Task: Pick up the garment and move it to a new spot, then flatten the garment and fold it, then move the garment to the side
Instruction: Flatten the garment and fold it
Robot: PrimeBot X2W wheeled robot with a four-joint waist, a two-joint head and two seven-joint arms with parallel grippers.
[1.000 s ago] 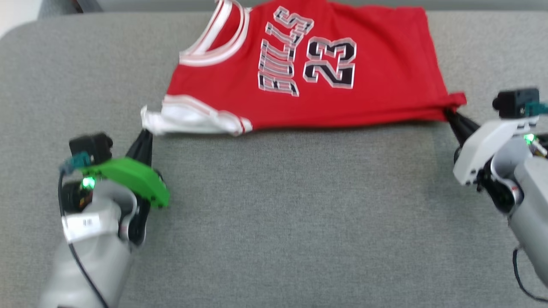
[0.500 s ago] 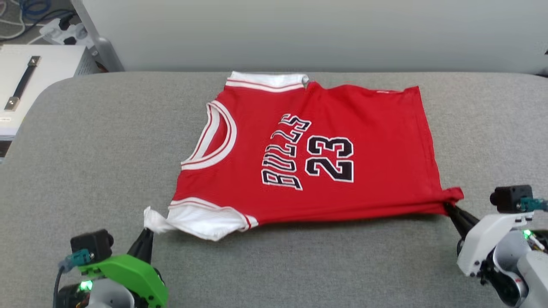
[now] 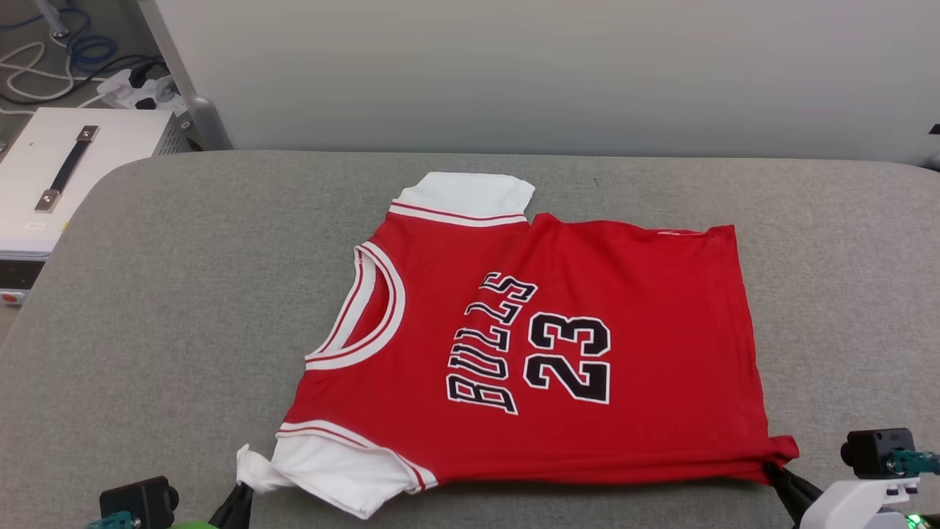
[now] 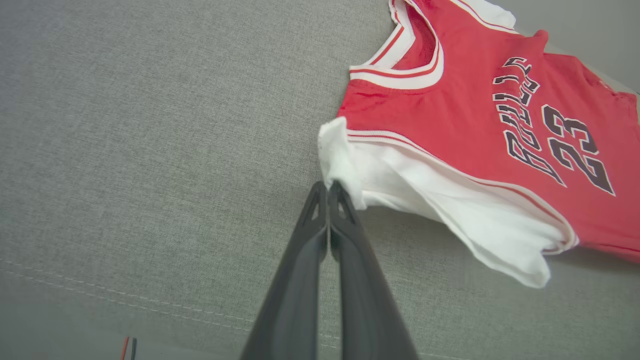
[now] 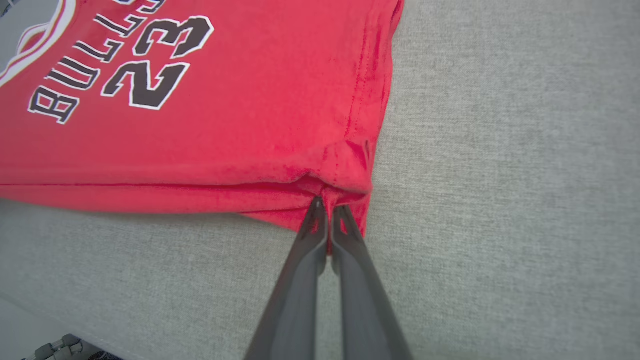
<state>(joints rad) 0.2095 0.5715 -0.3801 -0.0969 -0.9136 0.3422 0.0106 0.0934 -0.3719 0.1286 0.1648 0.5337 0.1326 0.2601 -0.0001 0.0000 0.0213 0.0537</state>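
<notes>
Garment [image 3: 558, 345] dragged nearer, left gripper [image 4: 328, 187] closed on white sleeve [image 4: 340, 160] at 7 o'clock, right gripper [image 5: 327, 202] closed on hem corner [image 5: 345, 165] at 5 o'clock, both reaching toward 12

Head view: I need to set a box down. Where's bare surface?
Wide patch left of the jersey, out to the rounded edge of the grey surface; narrower strip right of its hem. Crowded nearest: left claw and right claw pinch it there.

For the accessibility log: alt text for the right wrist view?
The right end effector, fingers shut, pinches a hem corner of a red jersey with black "BULLS 23" lettering, which lies spread on a grey fabric surface.
</notes>
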